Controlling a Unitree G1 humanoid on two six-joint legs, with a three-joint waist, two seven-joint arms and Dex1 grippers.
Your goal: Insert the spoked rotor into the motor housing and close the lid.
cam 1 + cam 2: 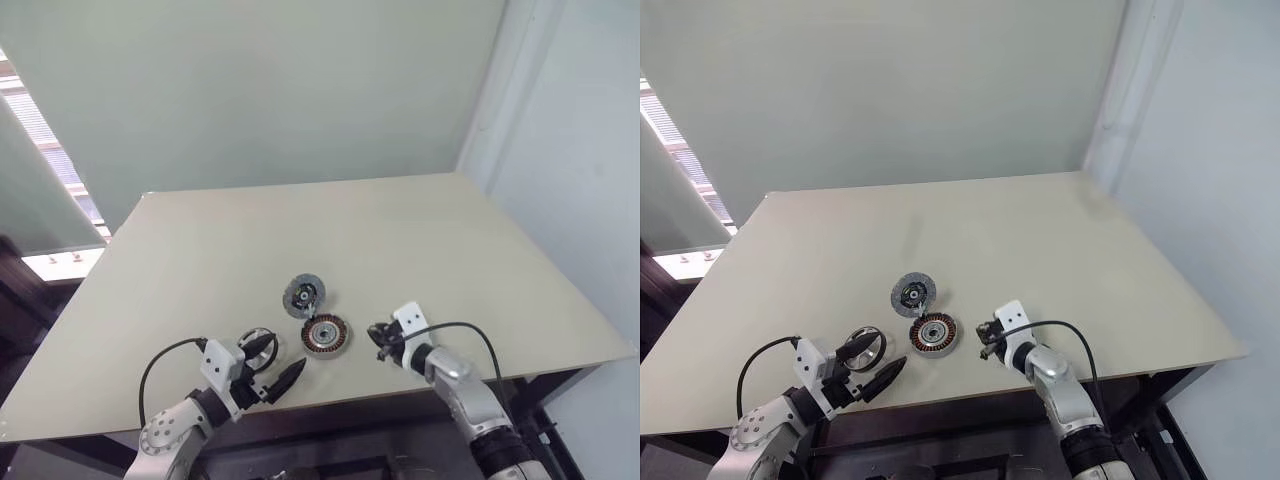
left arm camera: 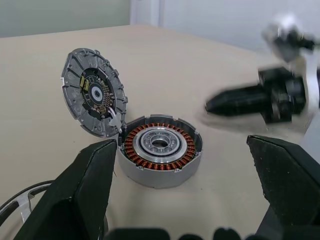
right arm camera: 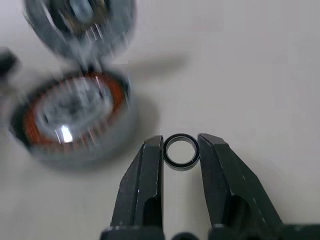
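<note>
1. The left gripper (image 1: 272,372) is being held wide open at the near edge of the table (image 1: 420,230), with nothing between its black fingers (image 2: 75,200).
2. The spoked rotor (image 1: 256,341), a thin silvery ring with spokes, is lying flat on the table just beside the left gripper, on its outer side; whether they are touching cannot be told.
3. The right gripper (image 3: 180,150) is being held nearly closed, and a small dark ring (image 3: 180,151) is being gripped between its fingertips.
4. The motor housing (image 1: 326,335) is lying between the two grippers, just ahead of them, closer to the left gripper but clear of it. It is showing as a round grey shell with copper-coloured windings around a silvery central bearing.
5. The lid (image 1: 304,296) is standing open, hinged at the housing's far side and tilted back, away from both grippers; a circuit board is being shown on its inner face.
</note>
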